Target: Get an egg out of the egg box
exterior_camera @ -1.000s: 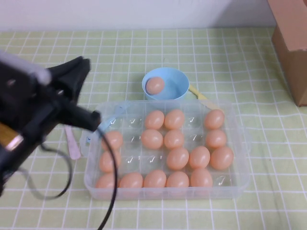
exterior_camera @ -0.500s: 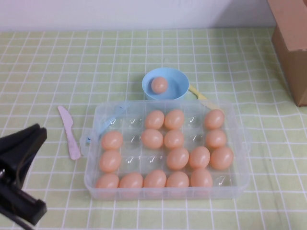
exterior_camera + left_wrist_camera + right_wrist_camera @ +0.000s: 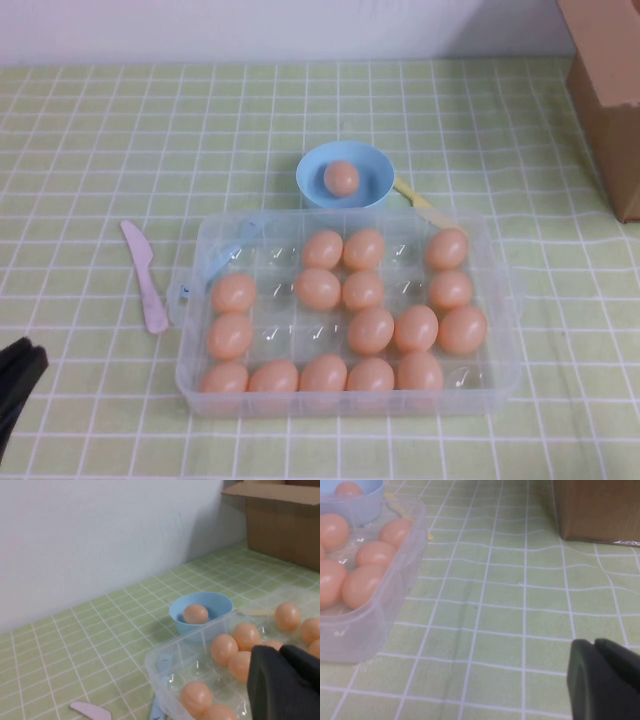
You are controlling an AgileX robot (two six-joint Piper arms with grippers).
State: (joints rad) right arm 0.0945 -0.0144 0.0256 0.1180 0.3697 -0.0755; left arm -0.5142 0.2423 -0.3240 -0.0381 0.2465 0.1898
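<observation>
The clear plastic egg box [image 3: 350,403] lies open at the table's middle, with several orange-tan eggs in its cups. One egg [image 3: 341,178] lies apart in the round light-blue bowl [image 3: 372,165] just behind the box; it also shows in the left wrist view [image 3: 195,614]. My left gripper [image 3: 15,385] is at the near left corner, well clear of the box, shut and empty, as the left wrist view [image 3: 280,650] shows. My right gripper [image 3: 595,642] is out of the high view. It is shut and empty over bare cloth to the right of the box [image 3: 370,630].
A pink plastic knife [image 3: 145,275] lies left of the box. A yellow utensil [image 3: 412,195] pokes out behind the box by the bowl. A cardboard box [image 3: 610,90] stands at the far right. A pale blue plastic utensil lies under the box's left rear corner.
My left arm has pulled back from over the box's left side to the near left corner. The egg in the bowl has rolled a little to the right.
</observation>
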